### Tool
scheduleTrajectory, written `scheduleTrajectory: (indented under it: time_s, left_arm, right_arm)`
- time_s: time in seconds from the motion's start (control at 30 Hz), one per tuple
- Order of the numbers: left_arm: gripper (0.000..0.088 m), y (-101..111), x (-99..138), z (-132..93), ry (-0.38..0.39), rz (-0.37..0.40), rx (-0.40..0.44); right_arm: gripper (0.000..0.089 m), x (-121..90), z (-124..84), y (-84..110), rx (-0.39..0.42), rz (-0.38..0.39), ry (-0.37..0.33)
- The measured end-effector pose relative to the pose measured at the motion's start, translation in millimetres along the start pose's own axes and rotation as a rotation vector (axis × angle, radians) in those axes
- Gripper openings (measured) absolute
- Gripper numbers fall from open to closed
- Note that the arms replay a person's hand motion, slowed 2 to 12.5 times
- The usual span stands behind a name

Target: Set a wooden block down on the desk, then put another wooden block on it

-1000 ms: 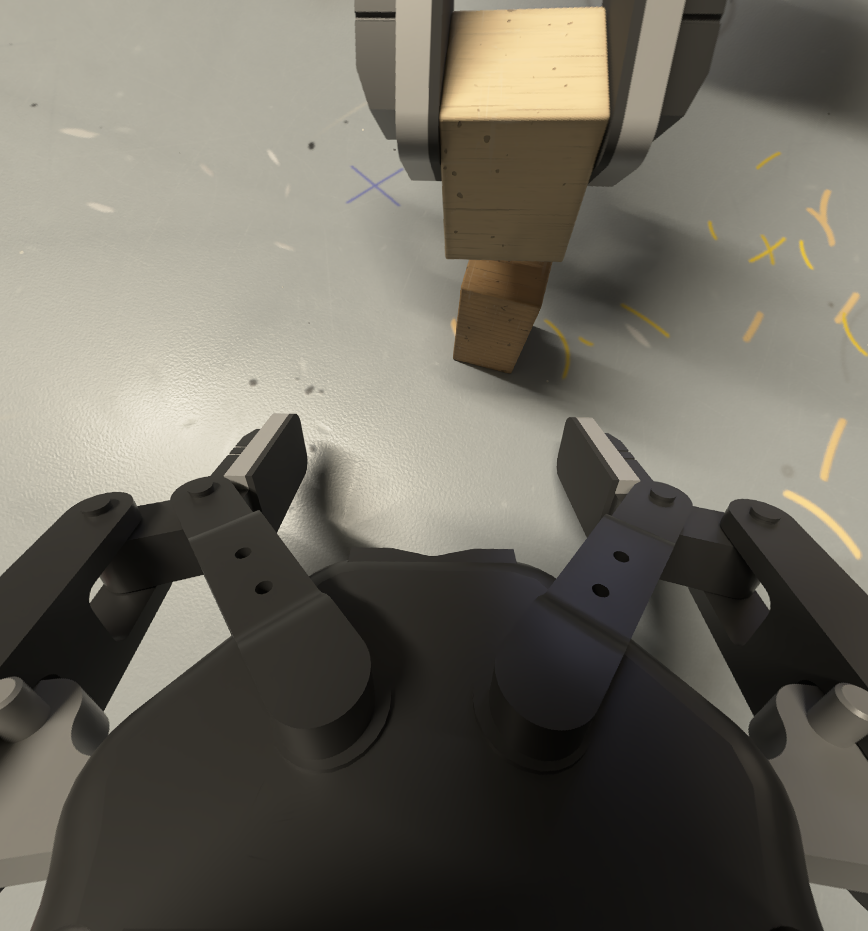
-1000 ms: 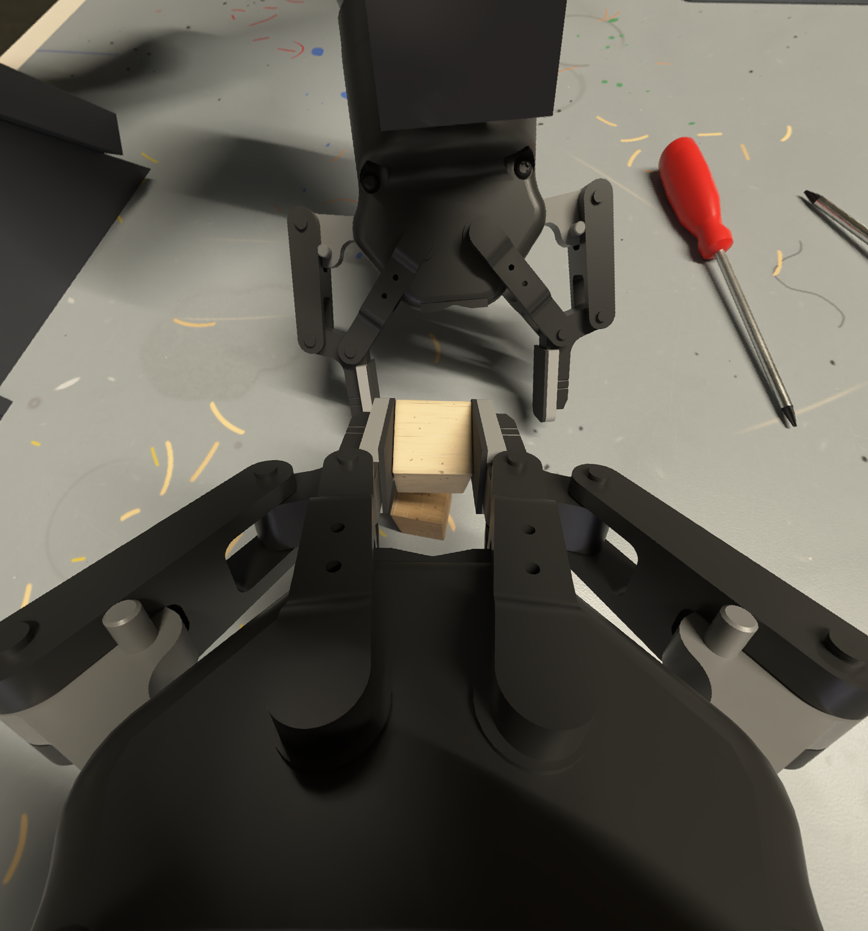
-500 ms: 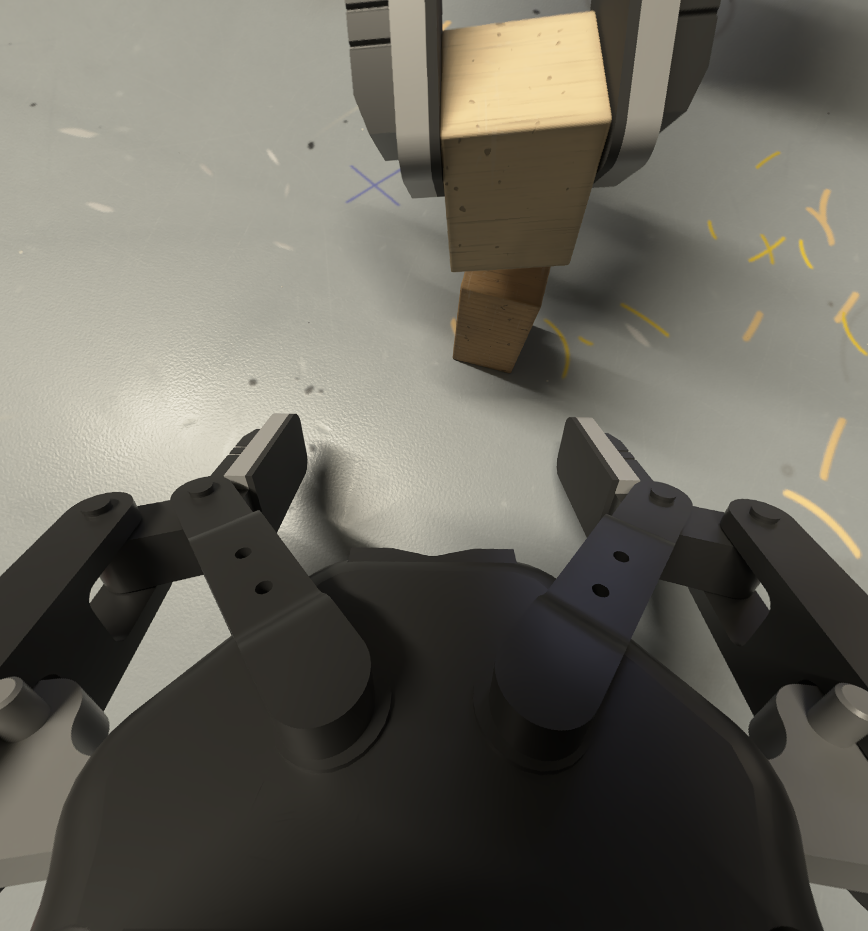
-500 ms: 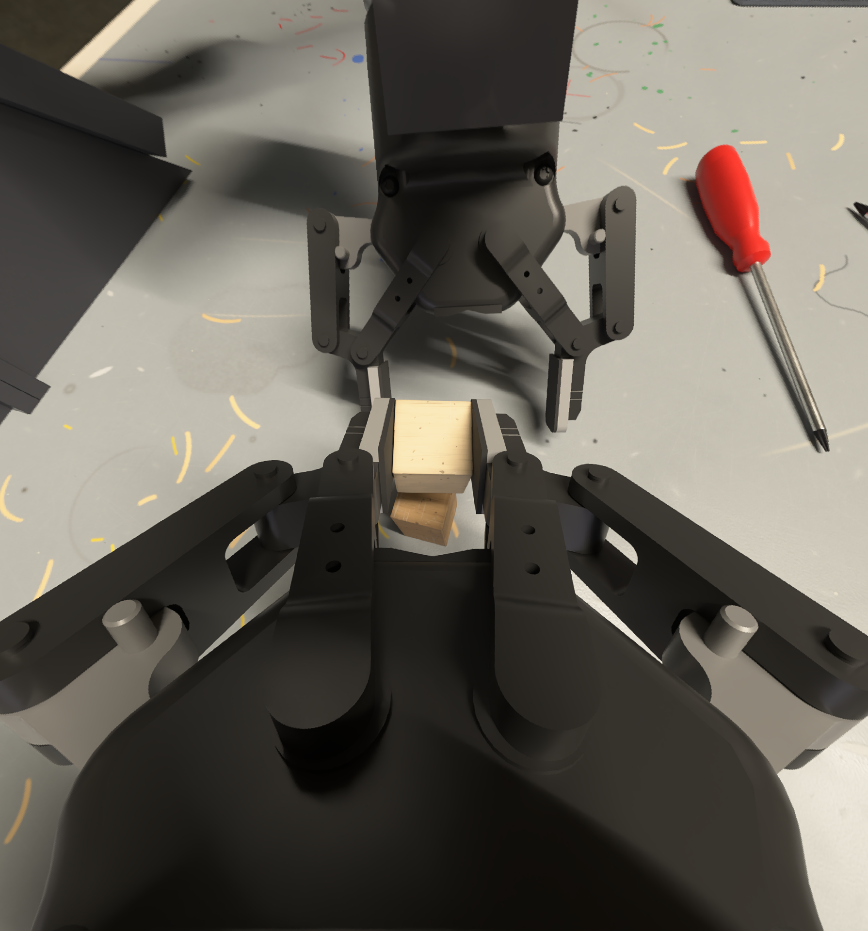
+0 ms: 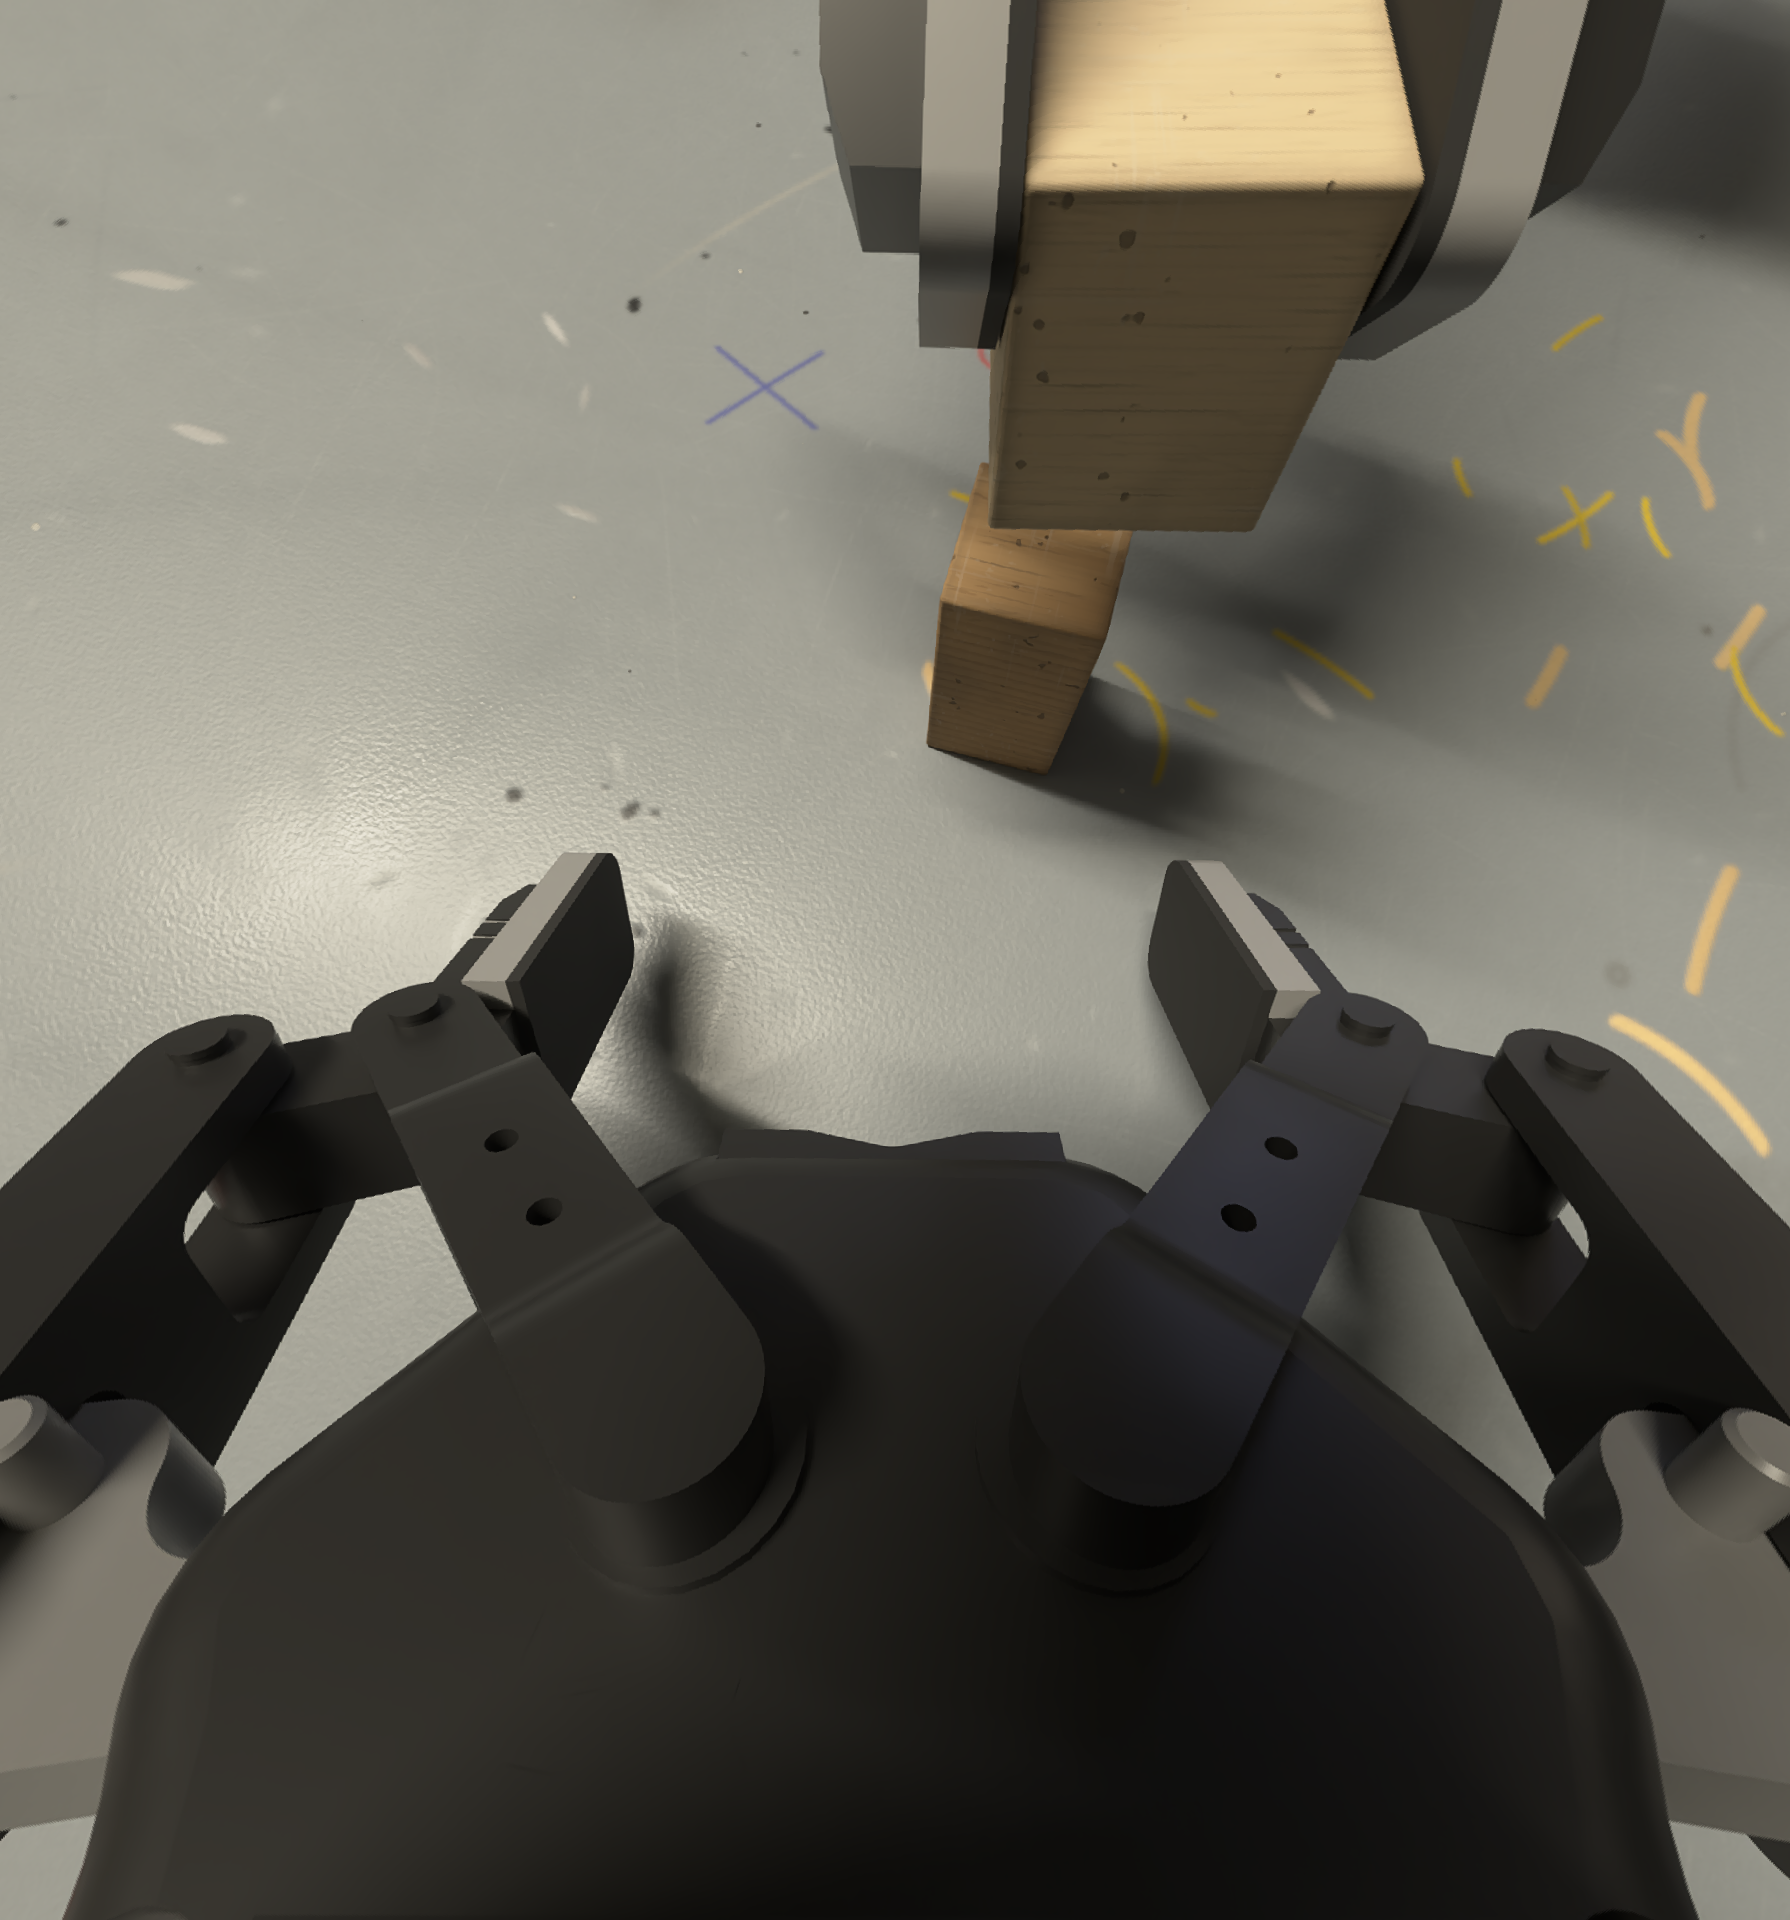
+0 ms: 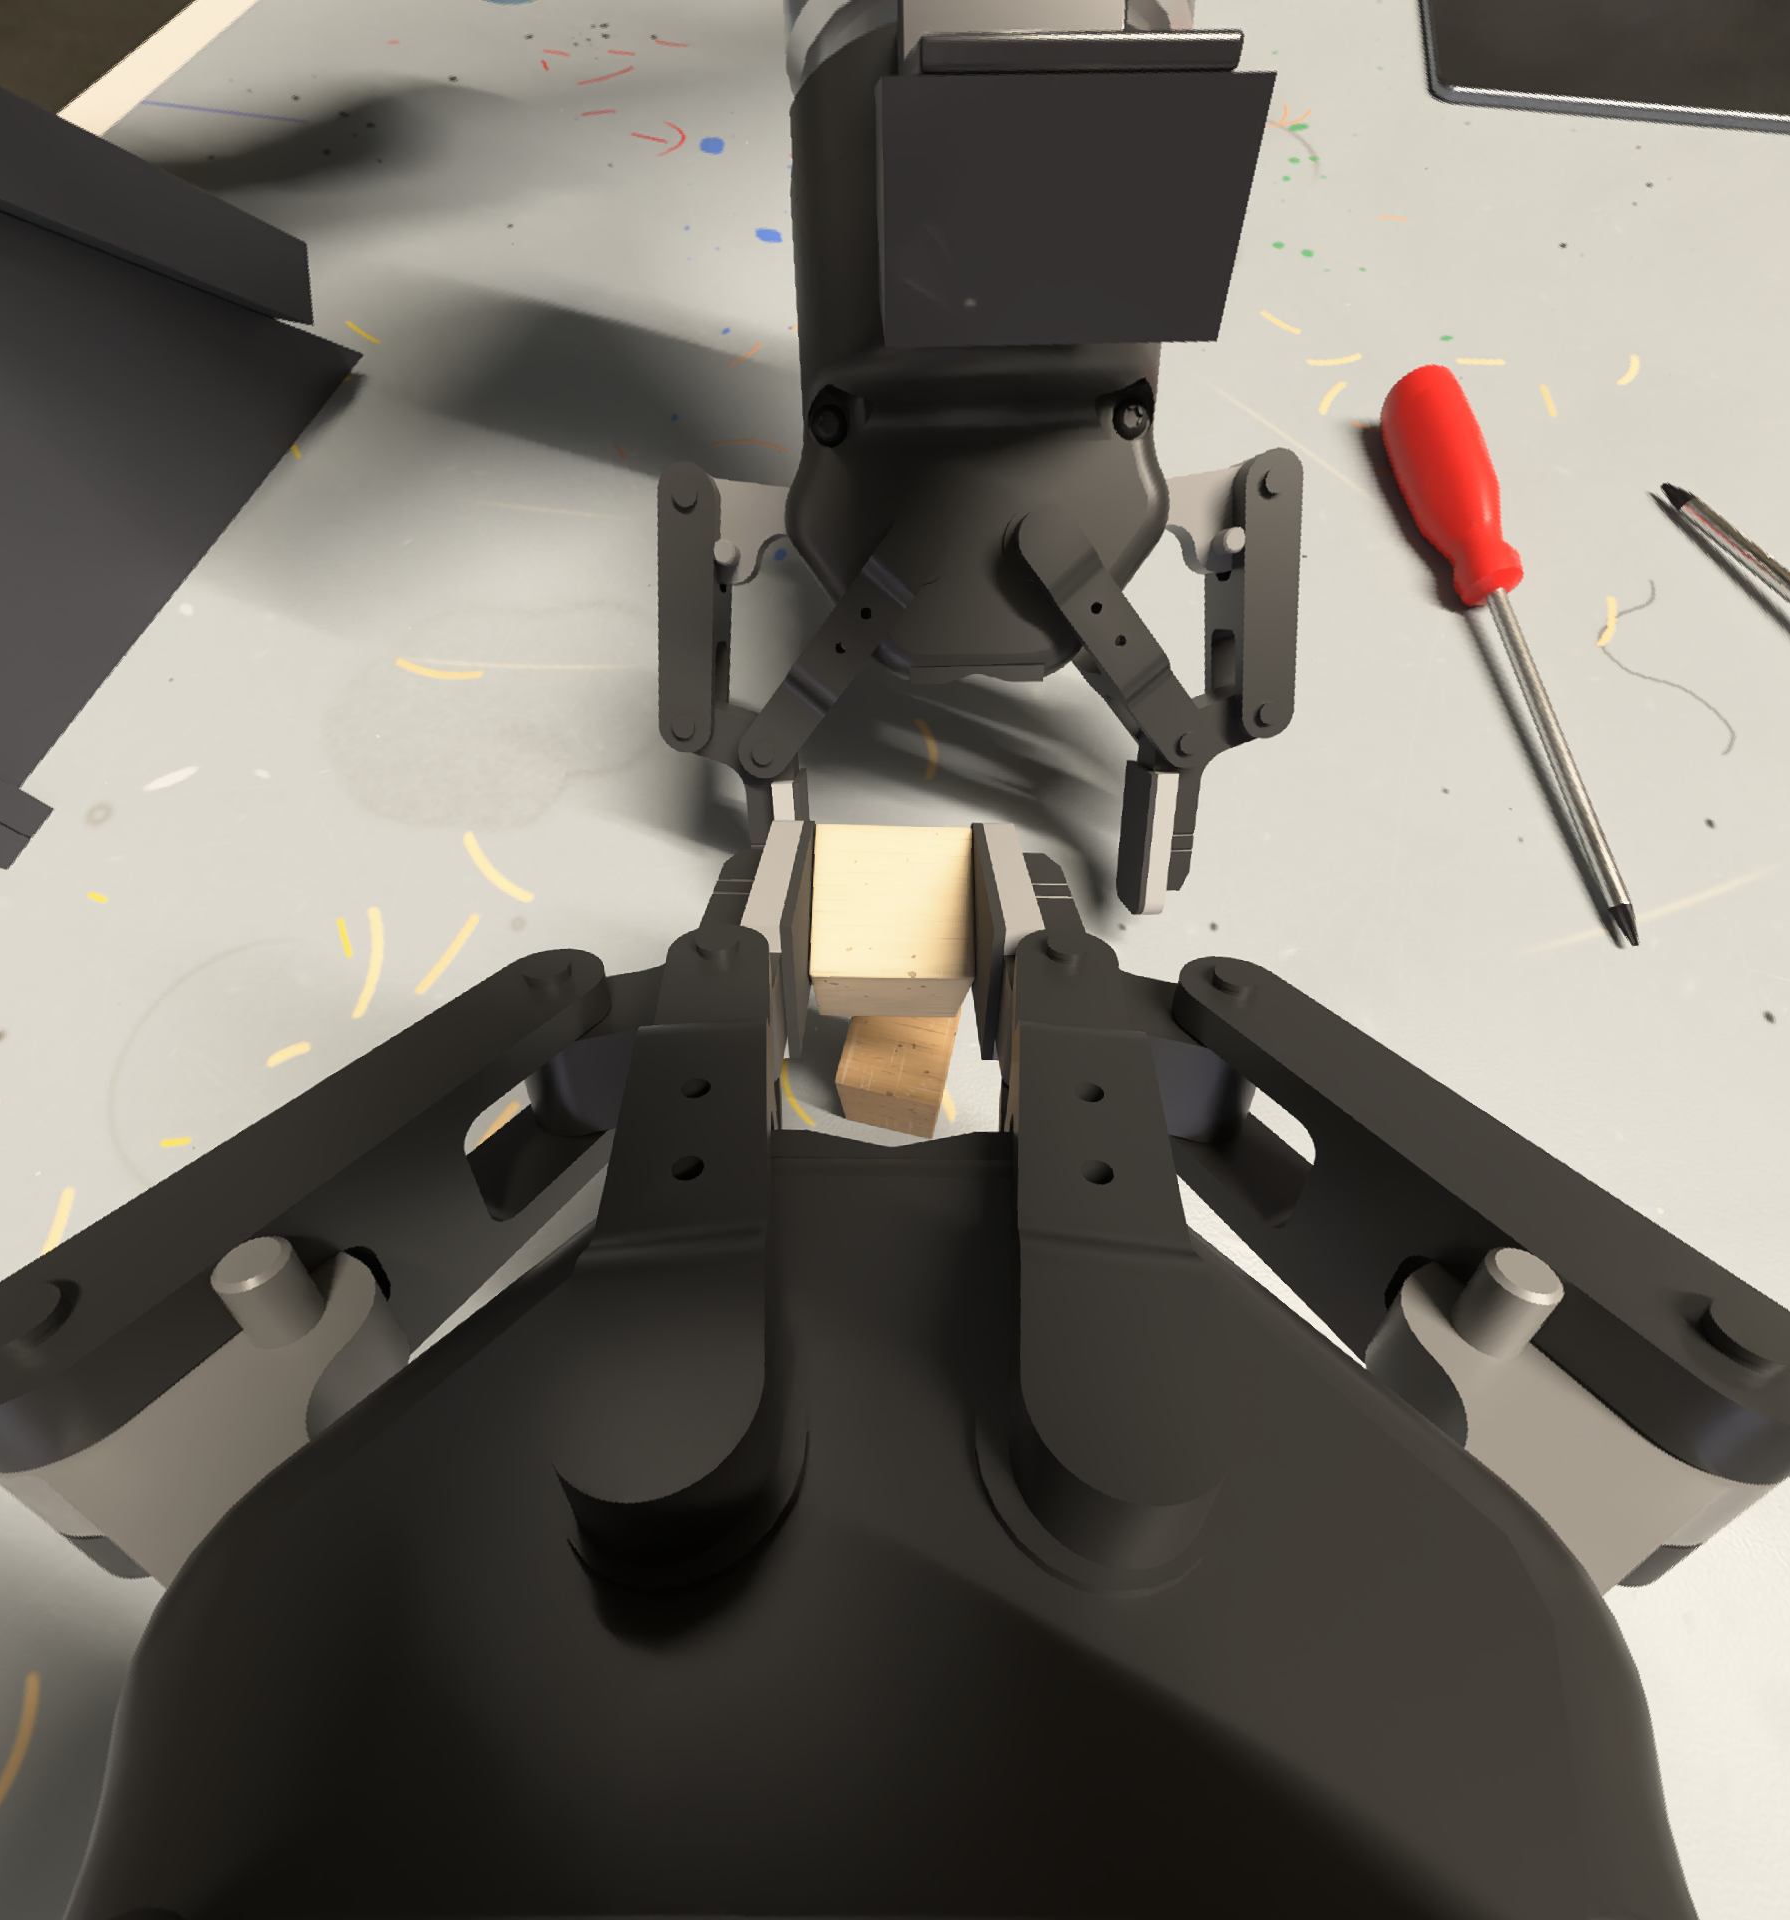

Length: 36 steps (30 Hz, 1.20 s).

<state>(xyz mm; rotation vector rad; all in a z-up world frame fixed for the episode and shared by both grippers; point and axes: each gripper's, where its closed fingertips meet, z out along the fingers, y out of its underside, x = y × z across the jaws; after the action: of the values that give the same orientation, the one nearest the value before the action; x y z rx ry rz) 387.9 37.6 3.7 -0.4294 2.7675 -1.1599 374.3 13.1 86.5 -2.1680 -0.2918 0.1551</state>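
my right claw (image 6: 891, 914) grips the pale wooden block (image 6: 891, 914) above the darker block (image 6: 896, 1081) standing on the tabletop (image 5: 351, 623).
my left claw (image 5: 886, 951) hangs spread wide and empty just beside them. red screwdriver (image 6: 1452, 488) and pencil (image 6: 1764, 571) lie well apart, nothing blocking. since a second ago, the held block has drifted sideways, overhanging more.
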Motion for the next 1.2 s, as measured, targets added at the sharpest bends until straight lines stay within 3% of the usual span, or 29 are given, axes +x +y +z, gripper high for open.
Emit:
scheduleTrajectory:
  time_s: [1.2]
  left_arm:
    - [0.0854, 0.0, 0.1, 0.1, 0.0, 0.0, 0.001]
  right_arm:
    - [0.026, 1.8, 4.6, 15.3, -0.049, 0.023, -0.019]
